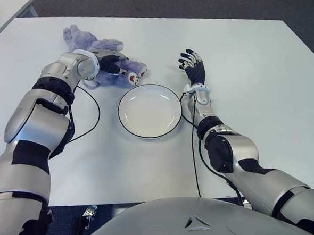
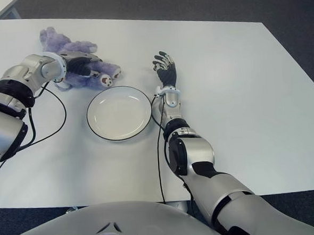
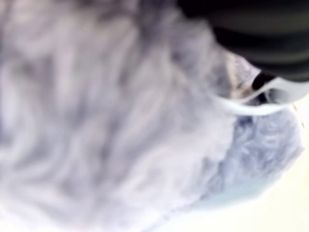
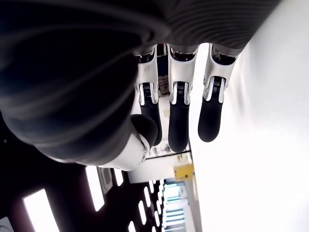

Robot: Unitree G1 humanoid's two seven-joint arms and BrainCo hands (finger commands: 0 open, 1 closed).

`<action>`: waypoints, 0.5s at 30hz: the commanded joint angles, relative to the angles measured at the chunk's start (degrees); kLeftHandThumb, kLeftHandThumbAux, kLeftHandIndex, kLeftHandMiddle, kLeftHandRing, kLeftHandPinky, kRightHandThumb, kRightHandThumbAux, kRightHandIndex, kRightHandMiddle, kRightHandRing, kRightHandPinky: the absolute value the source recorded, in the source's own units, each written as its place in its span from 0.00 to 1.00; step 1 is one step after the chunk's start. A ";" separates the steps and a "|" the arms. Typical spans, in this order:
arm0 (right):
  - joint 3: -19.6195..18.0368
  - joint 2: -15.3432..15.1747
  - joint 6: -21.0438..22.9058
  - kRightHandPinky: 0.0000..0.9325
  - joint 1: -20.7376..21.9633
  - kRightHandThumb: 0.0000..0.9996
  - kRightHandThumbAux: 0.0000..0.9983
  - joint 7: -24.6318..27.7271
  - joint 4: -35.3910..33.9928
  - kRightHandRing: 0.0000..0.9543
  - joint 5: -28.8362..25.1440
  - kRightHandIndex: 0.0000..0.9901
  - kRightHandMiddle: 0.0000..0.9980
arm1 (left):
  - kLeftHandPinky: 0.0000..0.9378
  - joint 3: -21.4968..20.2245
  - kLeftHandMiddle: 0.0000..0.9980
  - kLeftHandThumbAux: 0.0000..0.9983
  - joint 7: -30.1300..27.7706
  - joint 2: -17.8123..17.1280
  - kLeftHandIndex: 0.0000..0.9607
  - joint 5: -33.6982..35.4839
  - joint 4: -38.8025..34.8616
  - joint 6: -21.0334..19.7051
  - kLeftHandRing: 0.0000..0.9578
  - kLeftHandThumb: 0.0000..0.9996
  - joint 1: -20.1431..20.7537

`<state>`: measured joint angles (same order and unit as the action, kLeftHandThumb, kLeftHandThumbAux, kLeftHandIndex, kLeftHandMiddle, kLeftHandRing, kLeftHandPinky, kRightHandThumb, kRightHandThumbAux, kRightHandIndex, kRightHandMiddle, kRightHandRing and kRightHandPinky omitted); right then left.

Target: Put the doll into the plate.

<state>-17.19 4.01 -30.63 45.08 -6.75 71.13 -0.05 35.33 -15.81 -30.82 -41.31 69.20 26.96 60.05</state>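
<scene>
Nearest me sits the round white plate with a dark rim (image 1: 149,110), empty on the white tabletop (image 1: 249,64). Just beyond its left edge lies the fluffy lavender plush doll (image 1: 83,39), with my left robot hand (image 1: 111,65) laid over its middle; whether those fingers have actually closed on it I cannot tell, since my wrist camera shows only blurred fur. It should be light, soft and squashy, so the thick torso is the place to grip. My right robot hand (image 1: 192,64) shows right of the plate, fingers extended, holding nothing.
</scene>
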 commanded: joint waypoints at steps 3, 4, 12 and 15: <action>-1.34 2.91 4.60 0.33 -12.86 0.76 0.87 -0.33 6.44 0.30 -1.30 0.19 0.27 | 0.34 6.59 0.28 0.38 4.08 2.26 0.39 -6.47 5.85 -3.55 0.27 0.60 -10.12; -1.38 2.91 4.63 0.33 -12.85 0.77 0.87 -0.29 6.43 0.30 -1.40 0.19 0.27 | 0.33 7.24 0.29 0.38 4.85 2.45 0.39 -7.03 6.16 -4.22 0.27 0.60 -10.05; -1.77 2.99 4.74 0.32 -12.80 0.80 0.87 -0.10 6.42 0.30 -1.95 0.18 0.26 | 0.27 8.66 0.35 0.55 11.10 3.06 0.47 -7.56 7.62 -7.94 0.30 0.71 -10.67; -1.83 3.01 4.74 0.31 -12.81 0.80 0.86 -0.08 6.42 0.29 -2.01 0.18 0.26 | 0.37 8.73 0.40 0.68 14.87 2.98 0.46 -7.63 8.04 -8.38 0.35 0.73 -11.25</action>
<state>-17.39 4.03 -30.63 45.03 -6.48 71.13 -0.51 40.45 -2.49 -28.81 -44.61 71.16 21.66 59.00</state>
